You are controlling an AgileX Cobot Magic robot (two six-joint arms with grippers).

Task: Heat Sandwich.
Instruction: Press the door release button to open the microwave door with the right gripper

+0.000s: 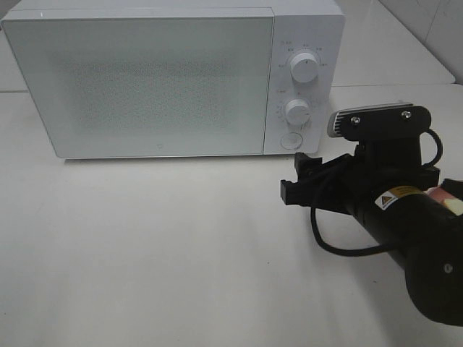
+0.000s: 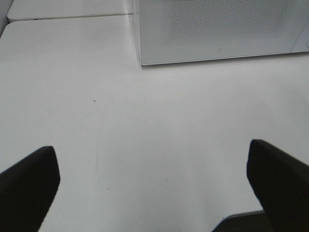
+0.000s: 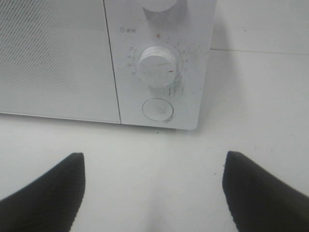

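The white microwave [image 1: 145, 79] stands at the back of the table with its door shut. My right gripper [image 1: 298, 177] is open and empty, low over the table just in front of the round door button [image 1: 290, 139]. In the right wrist view the open right gripper [image 3: 154, 164] faces that button [image 3: 157, 108] and the lower knob [image 3: 157, 65]. A pink plate edge [image 1: 436, 192] and a pale sliver [image 1: 454, 207], perhaps the sandwich, show behind the right arm; the rest is hidden. My left gripper [image 2: 152, 152] is open and empty over bare table.
The microwave's upper knob [image 1: 304, 67] and lower knob [image 1: 297, 110] are on its right panel. The microwave's lower front corner [image 2: 142, 62] shows in the left wrist view. The right arm's black cable [image 1: 340, 249] loops beside the arm. The table's front edge [image 2: 241, 213] lies under the left gripper.
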